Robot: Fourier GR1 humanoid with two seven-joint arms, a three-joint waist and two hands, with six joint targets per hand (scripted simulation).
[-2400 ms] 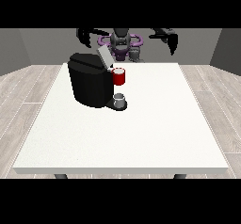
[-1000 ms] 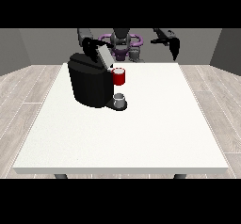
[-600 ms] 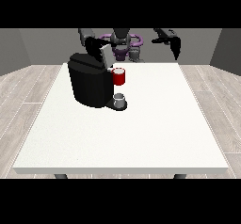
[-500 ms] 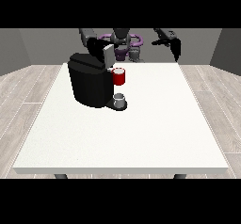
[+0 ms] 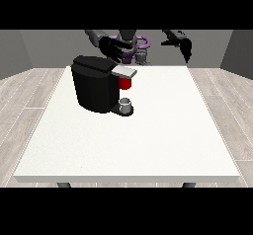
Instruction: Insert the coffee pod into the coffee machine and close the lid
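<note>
The black coffee machine (image 5: 95,88) stands on the white table (image 5: 148,140) at the back left. Its grey lid (image 5: 124,71) lies flat over the brew head. Below the lid is a red thing at the machine (image 5: 125,83). A grey thing (image 5: 126,104) sits on the machine's base; I cannot tell it for the pod. The hand at the view's left (image 5: 113,49) hovers just above and behind the lid, fingers spread, holding nothing. The hand at the view's right (image 5: 184,44) hangs raised beyond the table's far right edge, fingers relaxed and pointing down.
The robot's torso (image 5: 132,44) stands behind the table's far edge. A wood-look floor (image 5: 24,96) surrounds the table. White tabletop stretches in front of and to the right of the machine.
The grey lid, tilted up earlier, now lies flat. The hand at the view's left has moved to the view's right and a little down, still behind the machine. The hand at the view's right has barely moved.
</note>
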